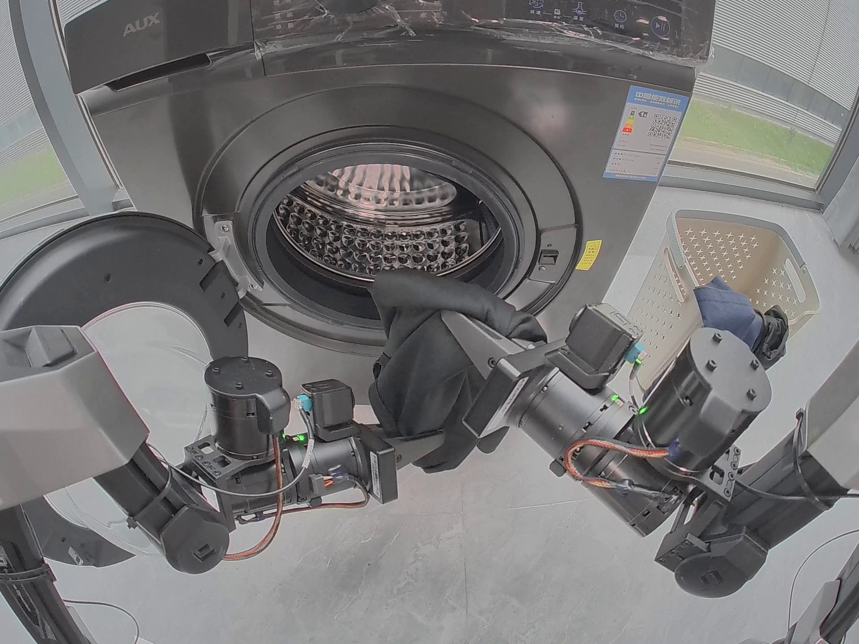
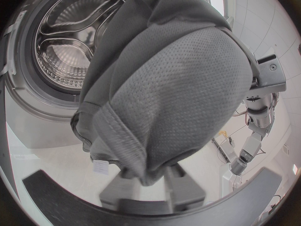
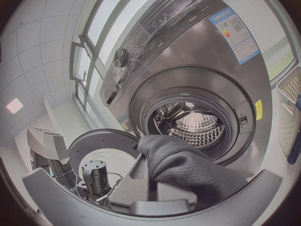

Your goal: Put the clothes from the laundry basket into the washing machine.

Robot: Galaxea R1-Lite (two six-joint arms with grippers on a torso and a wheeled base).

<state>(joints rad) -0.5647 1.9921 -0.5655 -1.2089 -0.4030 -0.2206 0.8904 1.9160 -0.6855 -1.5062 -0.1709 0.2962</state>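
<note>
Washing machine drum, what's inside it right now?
The shiny perforated steel drum shows bare walls, no clothes. The dark grey garment hanging in front hides its lower front part.

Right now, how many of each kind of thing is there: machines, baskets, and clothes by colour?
washing machine: 1
laundry basket: 1
black garment: 2
blue garment: 1
Total: 5
</note>
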